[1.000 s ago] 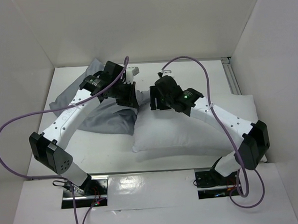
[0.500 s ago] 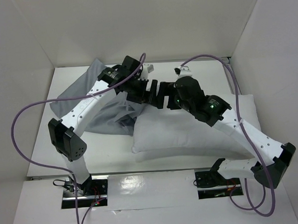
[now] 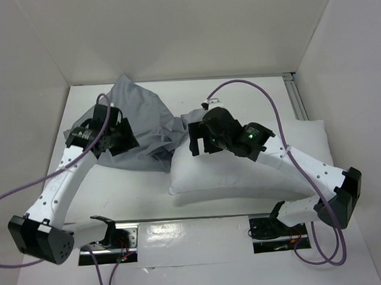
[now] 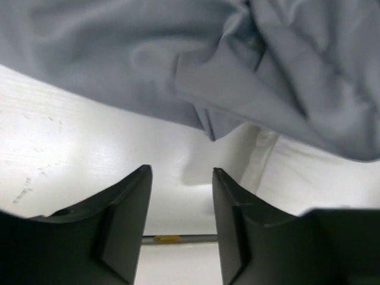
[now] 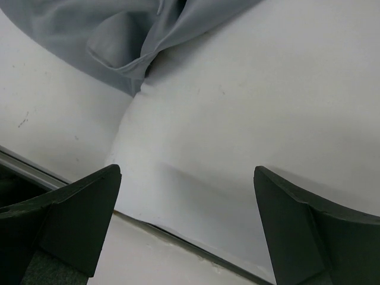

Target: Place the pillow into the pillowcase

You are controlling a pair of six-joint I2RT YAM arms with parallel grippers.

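The pillow (image 3: 243, 171) is a plump white cushion lying across the middle and right of the table. The pillowcase (image 3: 144, 113), a crumpled blue-grey sack, is bunched at the back left, its folds lapping onto the pillow's left end. My left gripper (image 3: 128, 139) hovers over the pillowcase's left part. In the left wrist view its gripper (image 4: 180, 178) is open and empty, with the pillowcase (image 4: 178, 59) ahead and the pillow's edge (image 4: 314, 172) to the right. My right gripper (image 3: 196, 145) is over the pillow's top-left corner. In its wrist view the gripper (image 5: 185, 178) is wide open above the pillow (image 5: 255, 89), beside the pillowcase (image 5: 107, 29).
White walls close in the table on the left, back and right. A metal rail (image 3: 297, 102) runs along the back right. Purple cables (image 3: 27, 189) loop off both arms. The arm bases (image 3: 112, 239) sit at the near edge.
My left gripper has let go and swung back to the left, away from the pillow's corner. The right gripper opened wider and drew back slightly. The pillowcase has settled in a looser heap.
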